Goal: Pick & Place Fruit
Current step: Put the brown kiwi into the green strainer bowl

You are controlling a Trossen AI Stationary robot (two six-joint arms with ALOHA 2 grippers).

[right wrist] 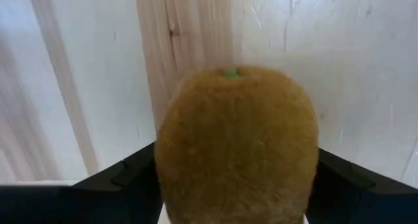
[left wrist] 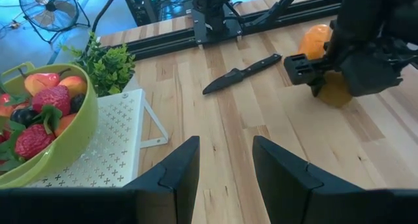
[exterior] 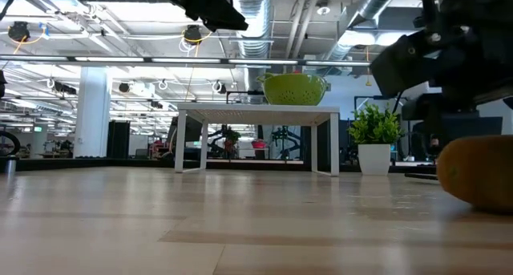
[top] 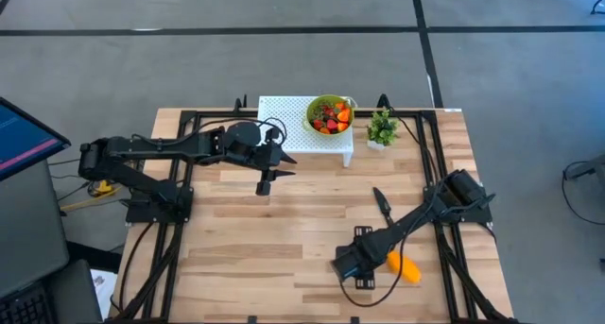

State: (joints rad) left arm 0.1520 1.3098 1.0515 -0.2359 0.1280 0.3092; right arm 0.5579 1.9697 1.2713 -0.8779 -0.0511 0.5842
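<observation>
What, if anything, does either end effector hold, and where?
The right end effector has its fingers either side of the kiwi; a firm hold cannot be told. The left end effector holds nothing.
</observation>
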